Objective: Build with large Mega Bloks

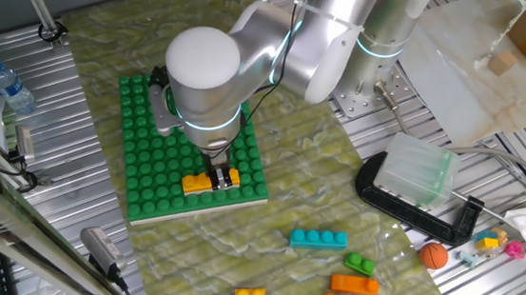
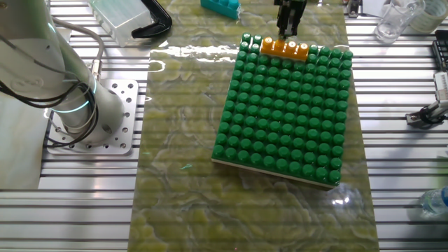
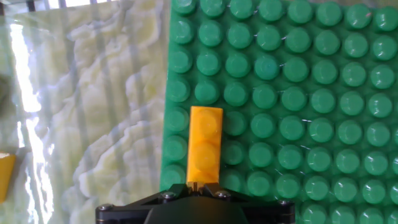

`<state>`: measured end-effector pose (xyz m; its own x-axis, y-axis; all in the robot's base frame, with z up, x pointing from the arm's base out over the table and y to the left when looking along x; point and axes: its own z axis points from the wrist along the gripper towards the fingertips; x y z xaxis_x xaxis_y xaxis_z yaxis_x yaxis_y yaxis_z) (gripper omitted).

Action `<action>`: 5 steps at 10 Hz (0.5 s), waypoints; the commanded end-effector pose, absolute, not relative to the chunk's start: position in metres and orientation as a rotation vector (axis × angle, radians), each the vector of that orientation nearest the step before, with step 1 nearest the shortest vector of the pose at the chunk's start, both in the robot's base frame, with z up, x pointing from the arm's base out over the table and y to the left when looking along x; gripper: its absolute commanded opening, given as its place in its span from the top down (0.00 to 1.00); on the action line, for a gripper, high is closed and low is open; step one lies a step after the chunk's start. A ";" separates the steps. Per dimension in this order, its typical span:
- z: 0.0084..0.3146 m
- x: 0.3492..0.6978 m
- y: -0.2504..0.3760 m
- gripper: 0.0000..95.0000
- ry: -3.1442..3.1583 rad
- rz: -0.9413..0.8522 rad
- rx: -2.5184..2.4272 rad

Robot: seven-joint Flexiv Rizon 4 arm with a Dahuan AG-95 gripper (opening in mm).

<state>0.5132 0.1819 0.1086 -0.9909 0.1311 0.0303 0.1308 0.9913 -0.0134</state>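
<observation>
Presently the pincer (image 1: 222, 175) stands over the near edge of the green baseplate (image 1: 148, 147), its fingers over one end of a yellow-orange brick (image 1: 199, 184) seated on the edge studs. Loose bricks lie apart on the desk (image 1: 291, 150): cyan brick (image 1: 318, 238), green brick (image 1: 361, 264), orange brick (image 1: 354, 284).

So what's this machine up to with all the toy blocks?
The robot arm's gripper is above a yellow-orange Mega Blok that sits on the studs near one edge of the green baseplate. Whether the fingers are gripping the brick cannot be told. More bricks lie loose on the mat: a cyan one, a green one and orange ones.
</observation>
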 end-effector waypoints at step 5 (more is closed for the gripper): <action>0.084 0.518 0.179 1.00 -3.098 0.014 -0.198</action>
